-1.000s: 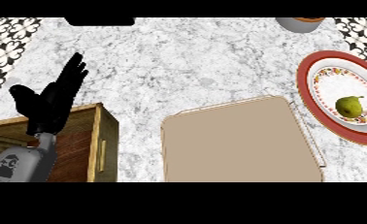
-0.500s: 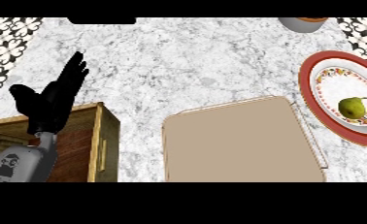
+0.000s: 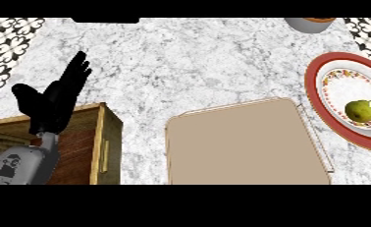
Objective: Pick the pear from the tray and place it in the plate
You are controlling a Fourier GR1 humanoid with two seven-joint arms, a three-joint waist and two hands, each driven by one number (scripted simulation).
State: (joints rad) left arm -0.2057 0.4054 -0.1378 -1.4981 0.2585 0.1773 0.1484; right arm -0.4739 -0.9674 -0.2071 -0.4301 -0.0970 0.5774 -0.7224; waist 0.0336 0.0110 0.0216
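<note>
Left hand (image 3: 51, 100): shows at the view's left side, resting with its fingers straight and close together, thumb spread out to the side, holding nothing.
Fingers (image 3: 72, 76): point up the view and lean a little to the right, over the marble counter (image 3: 196, 59).
Forearm (image 3: 29, 164): grey, comes in from the lower left corner, below the fingers.
Pear (image 3: 358, 109): green, lies in the plate, far to the right of the fingers and well apart from them.
Plate (image 3: 313, 81): red rim with a patterned white inside, at the right edge, partly cut off.
Tray (image 3: 243, 145): tan, between the fingers and the plate, lower in the view, just beside the plate's rim.
Wooden box (image 3: 87, 142): directly below the fingers, at the lower left.
Bowl (image 3: 308, 24): grey, at the top edge, far right of the fingertips, only partly in view.
</note>
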